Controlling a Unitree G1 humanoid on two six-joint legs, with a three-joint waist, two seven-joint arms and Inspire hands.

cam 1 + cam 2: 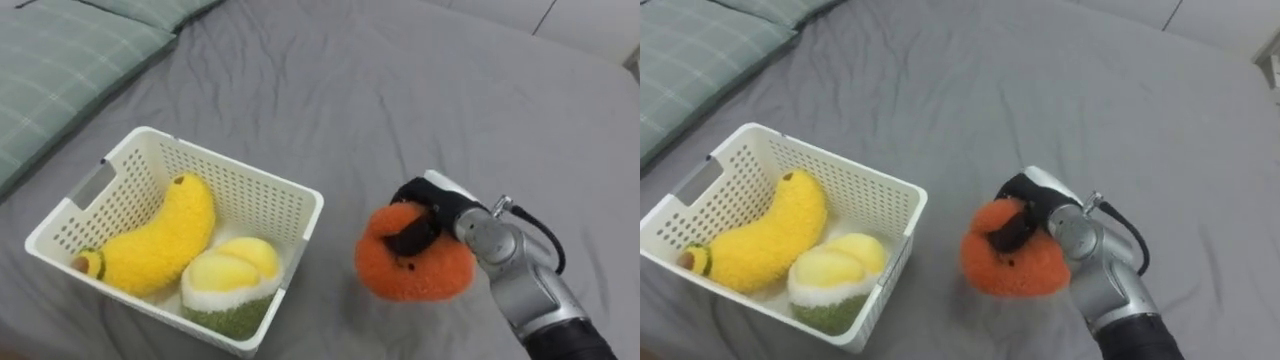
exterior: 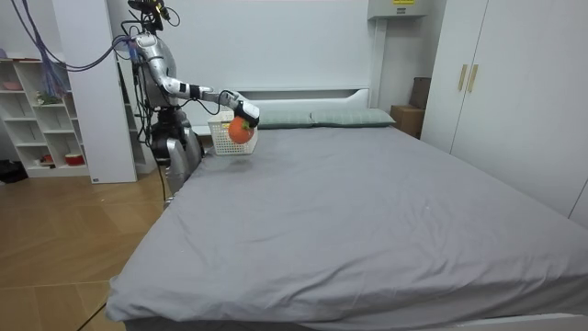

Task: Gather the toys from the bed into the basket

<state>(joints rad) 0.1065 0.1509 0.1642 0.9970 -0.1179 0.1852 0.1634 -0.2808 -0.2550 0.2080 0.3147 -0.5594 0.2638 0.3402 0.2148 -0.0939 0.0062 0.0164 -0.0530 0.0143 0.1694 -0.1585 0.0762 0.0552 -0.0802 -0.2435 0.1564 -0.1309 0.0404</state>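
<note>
In the left eye view we saw a white basket (image 1: 255, 198) on the grey sheet (image 1: 400, 90), with a yellow banana plush (image 1: 160, 240) and a green-and-yellow plush fruit (image 1: 230, 285) lying inside it. Just to the right of the basket, outside it, the right hand (image 1: 430, 205) had its dark fingers clenched around an orange plush toy (image 1: 420, 275). A green checked pillow (image 1: 60, 70) lay beyond the basket's far left corner. In the right eye view the toy was held above the sheet. In the room view the basket (image 2: 219, 140) sat near the head of a wide bed (image 2: 367, 211), the robot stood to the left of it on the wooden floor (image 2: 64, 248), white shelves (image 2: 37, 110) stood farther to the room view's left, and a wardrobe (image 2: 514, 83) stood well apart to its right.
</note>
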